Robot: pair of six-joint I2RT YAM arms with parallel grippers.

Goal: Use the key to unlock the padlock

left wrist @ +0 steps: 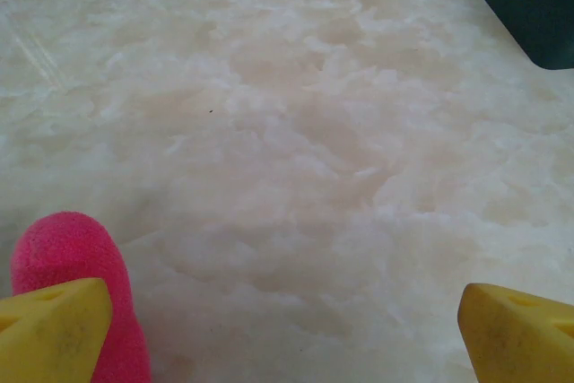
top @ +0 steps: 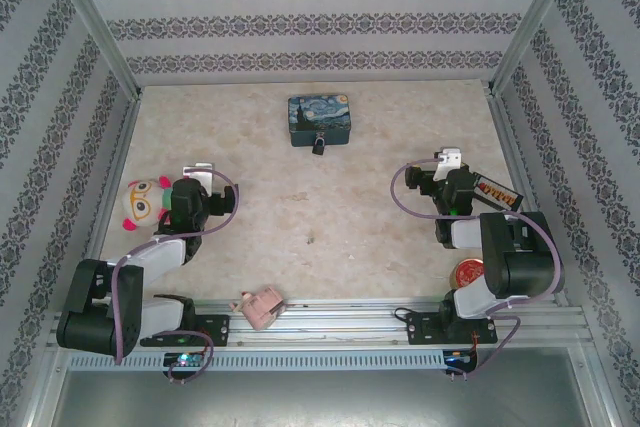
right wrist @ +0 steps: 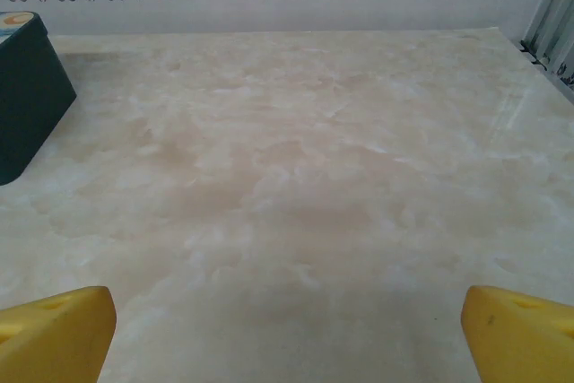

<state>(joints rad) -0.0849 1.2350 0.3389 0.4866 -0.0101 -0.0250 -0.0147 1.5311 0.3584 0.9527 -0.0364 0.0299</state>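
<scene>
tiny dark padlock (top: pixel 318 146) sits on the bench (top: pixel 300 222) against the near side of a blue painted tin (top: pixel 320 115). left gripper (top: pixel 199 168) and right gripper (top: pixel 449 159) both spread, holding nothing, well apart from it. task looks unstarted; next calls for grasping the key.

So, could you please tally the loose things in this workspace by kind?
painted tin: 1
padlock: 1
plush toy: 1
pink item: 1
red round item: 1
orange packet: 1
Total: 6

Both arms are seen folded up at the near side, left gripper (top: pixel 201 169) and right gripper (top: pixel 449 159) spread wide, pointed far.
</scene>
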